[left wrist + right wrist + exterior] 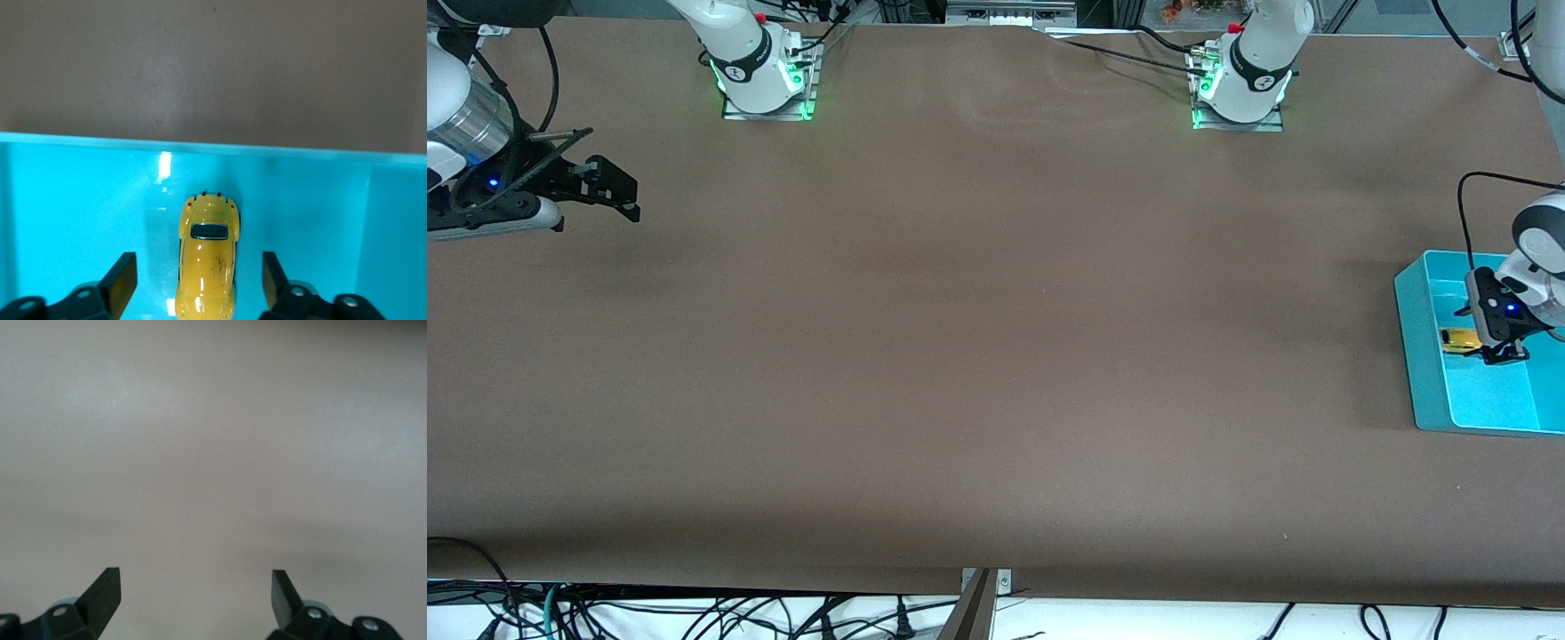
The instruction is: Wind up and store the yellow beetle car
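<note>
With left gripper [199, 283] fingers [120, 283] spread wide either side of the yellow beetle car [207, 263], not pinching it, gaps visible on both sides. Sitting loose on the floor of the teal bin [1409, 347], close to the wall toward the table's middle, plenty of bare floor around it. Bin parked at the left arm's end of the brown table [978, 356]. Right gripper [618, 191] waiting over bare tabletop at the right arm's end, fingers [100, 593] spread wide, holding nothing.

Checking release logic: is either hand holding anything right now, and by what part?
Nothing held. Left hand is open over the teal bin, fingers clear of the yellow beetle car lying in it. Right hand waits open, empty.
</note>
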You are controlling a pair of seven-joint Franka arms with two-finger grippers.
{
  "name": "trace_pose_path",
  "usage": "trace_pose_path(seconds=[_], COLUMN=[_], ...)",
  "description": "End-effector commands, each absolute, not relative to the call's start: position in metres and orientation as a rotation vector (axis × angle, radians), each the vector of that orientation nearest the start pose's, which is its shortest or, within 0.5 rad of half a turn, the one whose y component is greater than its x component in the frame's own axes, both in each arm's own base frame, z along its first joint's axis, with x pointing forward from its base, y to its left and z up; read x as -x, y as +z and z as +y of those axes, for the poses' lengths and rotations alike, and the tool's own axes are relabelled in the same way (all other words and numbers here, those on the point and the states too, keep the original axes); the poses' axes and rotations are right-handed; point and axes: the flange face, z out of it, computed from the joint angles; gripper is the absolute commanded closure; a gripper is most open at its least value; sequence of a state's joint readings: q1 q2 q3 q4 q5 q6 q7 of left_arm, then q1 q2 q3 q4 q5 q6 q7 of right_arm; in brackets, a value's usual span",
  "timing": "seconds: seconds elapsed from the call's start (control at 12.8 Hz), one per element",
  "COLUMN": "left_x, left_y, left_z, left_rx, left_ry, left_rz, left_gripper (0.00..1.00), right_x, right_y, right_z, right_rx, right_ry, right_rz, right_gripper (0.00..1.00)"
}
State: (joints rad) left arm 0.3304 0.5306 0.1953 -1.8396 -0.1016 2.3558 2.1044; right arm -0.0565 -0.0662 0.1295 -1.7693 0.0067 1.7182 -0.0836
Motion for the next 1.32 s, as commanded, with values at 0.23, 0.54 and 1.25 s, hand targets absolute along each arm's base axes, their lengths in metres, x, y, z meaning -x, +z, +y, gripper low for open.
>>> trace_pose_path(seconds=[0.23, 0.54, 1.25], left_x=[-0.587, -0.612, -0.612], left_y=[0.314, 0.366, 0.479], left_z=[0.263, 0.184, -0.001], left_rx=[2.628, 2.935, 3.228], left_ry=[0.055, 0.163, 0.14], left_rz=[1.902, 1.579, 0.69], left_gripper=[0.0, 0.0, 0.0], right_x=[-0.538, -0.539, -0.537], right_y=[0.581, 0.582, 0.581], right_z=[0.044, 0.043, 0.044], right_rx=[3.131, 3.132, 3.153], right_ry=[-0.038, -0.042, -0.007], right_rz=[-0.265, -0.265, -0.391], right_gripper=[0.0, 0.0, 0.0])
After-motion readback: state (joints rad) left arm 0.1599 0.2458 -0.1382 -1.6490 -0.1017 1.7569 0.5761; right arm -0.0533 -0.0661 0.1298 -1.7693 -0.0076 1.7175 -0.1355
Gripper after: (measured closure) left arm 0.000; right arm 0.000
